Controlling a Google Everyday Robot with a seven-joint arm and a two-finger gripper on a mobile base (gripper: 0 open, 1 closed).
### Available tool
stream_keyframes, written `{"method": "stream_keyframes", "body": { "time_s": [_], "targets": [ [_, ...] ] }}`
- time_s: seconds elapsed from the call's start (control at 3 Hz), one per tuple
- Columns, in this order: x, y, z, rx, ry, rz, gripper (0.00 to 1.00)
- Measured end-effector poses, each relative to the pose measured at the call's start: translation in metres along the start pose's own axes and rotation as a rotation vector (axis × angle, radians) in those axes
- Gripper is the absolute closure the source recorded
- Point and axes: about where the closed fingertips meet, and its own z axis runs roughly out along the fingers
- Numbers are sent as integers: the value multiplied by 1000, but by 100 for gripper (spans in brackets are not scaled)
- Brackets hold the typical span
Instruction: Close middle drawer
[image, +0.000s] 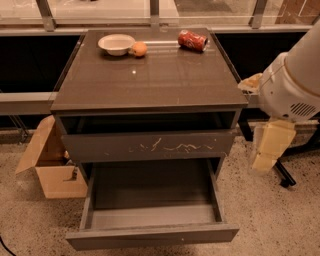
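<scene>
The middle drawer (152, 235) is pulled far out at the bottom of the dark cabinet (150, 85). Its plain front panel faces me and its grey inner floor is bare. Above it is the taller drawer front with white scratches (150, 146), slightly out, with a dark gap over it. My gripper (267, 147) hangs as a beige piece under the white arm at the right. It is beside the cabinet's right edge, at the height of the scratched front, and touches nothing.
On the cabinet top stand a white bowl (116, 44), an orange (139, 48) and a red can (192, 40) lying on its side. An open cardboard box (50, 165) sits on the floor at the left. A black stand leg (282, 175) lies at the right.
</scene>
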Motion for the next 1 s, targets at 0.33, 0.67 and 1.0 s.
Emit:
{"method": "stream_keyframes", "body": {
  "time_s": [0.33,0.67,1.0],
  "targets": [
    [-3,20,52,-90,-71,-14,0],
    [-3,20,52,-90,-71,-14,0],
    [0,28,64,-86,-44,-29,0]
  ]
}}
